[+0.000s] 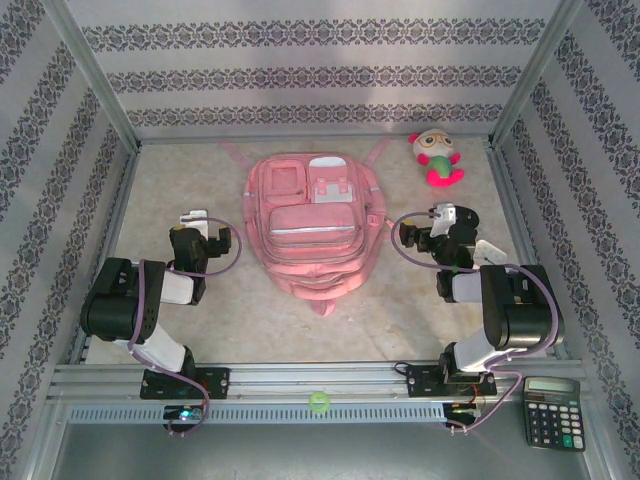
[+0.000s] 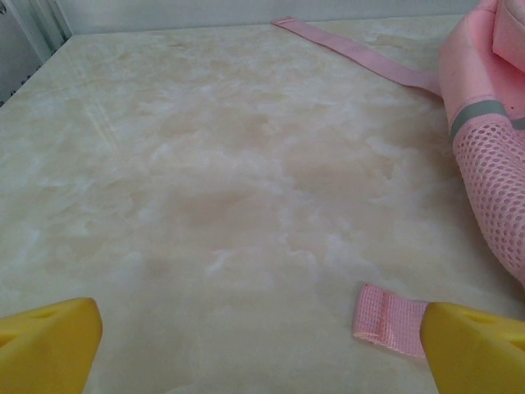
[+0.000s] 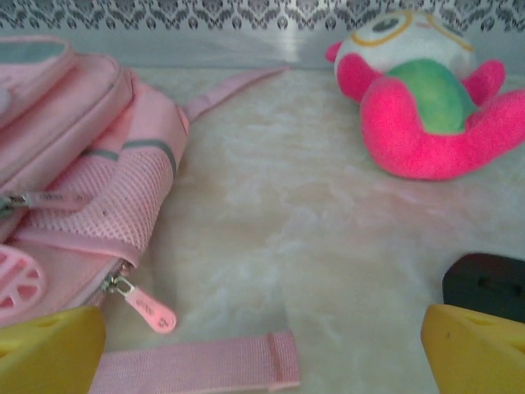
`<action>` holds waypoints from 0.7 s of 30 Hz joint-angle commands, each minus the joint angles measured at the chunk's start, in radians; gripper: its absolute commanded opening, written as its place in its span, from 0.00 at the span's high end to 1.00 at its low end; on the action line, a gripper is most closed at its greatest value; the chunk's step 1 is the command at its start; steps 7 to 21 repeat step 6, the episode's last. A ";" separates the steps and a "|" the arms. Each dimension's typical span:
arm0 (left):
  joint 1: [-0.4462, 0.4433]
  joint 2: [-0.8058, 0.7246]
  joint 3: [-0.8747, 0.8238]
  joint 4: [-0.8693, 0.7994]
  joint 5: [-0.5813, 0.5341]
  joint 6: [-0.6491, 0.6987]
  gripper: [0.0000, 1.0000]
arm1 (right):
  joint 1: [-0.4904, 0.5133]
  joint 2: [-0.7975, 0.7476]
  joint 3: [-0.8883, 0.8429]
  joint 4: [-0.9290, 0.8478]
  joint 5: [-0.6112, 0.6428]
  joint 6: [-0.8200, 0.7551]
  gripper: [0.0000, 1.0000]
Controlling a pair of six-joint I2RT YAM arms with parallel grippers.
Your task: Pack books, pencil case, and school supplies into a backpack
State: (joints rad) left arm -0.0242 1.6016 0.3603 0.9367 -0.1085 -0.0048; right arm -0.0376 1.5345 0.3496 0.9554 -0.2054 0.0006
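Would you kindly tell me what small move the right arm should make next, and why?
I would probably ease the open right gripper left toward the pink zipper pull on the backpack: its pockets look zipped shut, the pull dangles near that gripper, and nothing is held.

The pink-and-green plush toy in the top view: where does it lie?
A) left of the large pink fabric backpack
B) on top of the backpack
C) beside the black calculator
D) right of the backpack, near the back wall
D: the pink-and-green plush toy lies to the right of the large pink fabric backpack, apart from it, close to the back wall.
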 commanded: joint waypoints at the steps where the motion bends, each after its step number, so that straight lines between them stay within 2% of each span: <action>1: 0.006 -0.005 0.016 0.038 0.011 -0.006 0.01 | -0.005 -0.001 0.014 0.025 -0.035 0.017 0.02; 21: 0.006 -0.005 0.014 0.043 0.009 -0.004 0.01 | -0.008 -0.001 0.014 0.023 -0.040 0.019 0.02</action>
